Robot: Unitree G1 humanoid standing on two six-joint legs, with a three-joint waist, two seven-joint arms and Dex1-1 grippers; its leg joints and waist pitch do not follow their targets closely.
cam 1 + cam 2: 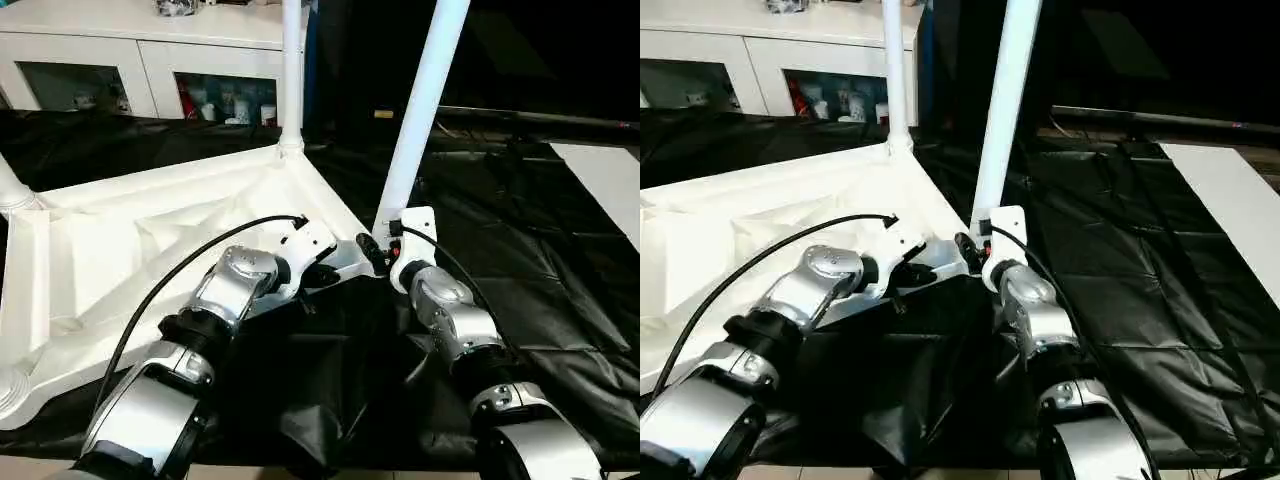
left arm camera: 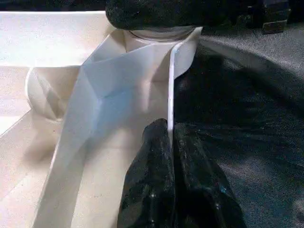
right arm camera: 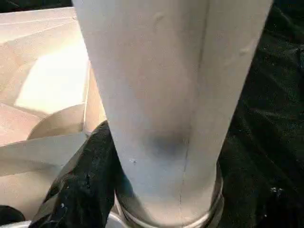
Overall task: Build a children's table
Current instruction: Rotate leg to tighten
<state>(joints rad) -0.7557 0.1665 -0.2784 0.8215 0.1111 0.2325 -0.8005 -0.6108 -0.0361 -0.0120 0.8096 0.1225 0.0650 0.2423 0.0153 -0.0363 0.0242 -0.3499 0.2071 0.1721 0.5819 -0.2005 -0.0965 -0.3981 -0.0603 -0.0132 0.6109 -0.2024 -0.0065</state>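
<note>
seating the near-corner leg (image 1: 425, 95) is the step in hand, and it leans visibly to one side where the far-corner leg (image 1: 291, 70) stands straight up from its socket. the table top (image 1: 120, 250) lies upside down, ribbed underside up, on the black sheet (image 1: 520, 260) covering the desk, with a third leg (image 1: 10, 185) rising at its left edge. the right claw (image 1: 385, 250) is wrapped around the base of the tilted leg just above the corner socket (image 2: 159, 35), its fingers spread to the tube's width. the left claw (image 2: 170, 142) is pressed together on the thin wall (image 2: 170, 90) of the top's rim right beside that socket. the likely trouble: pushing or twisting while the leg stays tilted could jam it crooked or pop it out of the socket. the thin rim wall may flex or slip from the pinch, letting the top slide on the slick sheet. the two claws sit very near each other and could collide.
</note>
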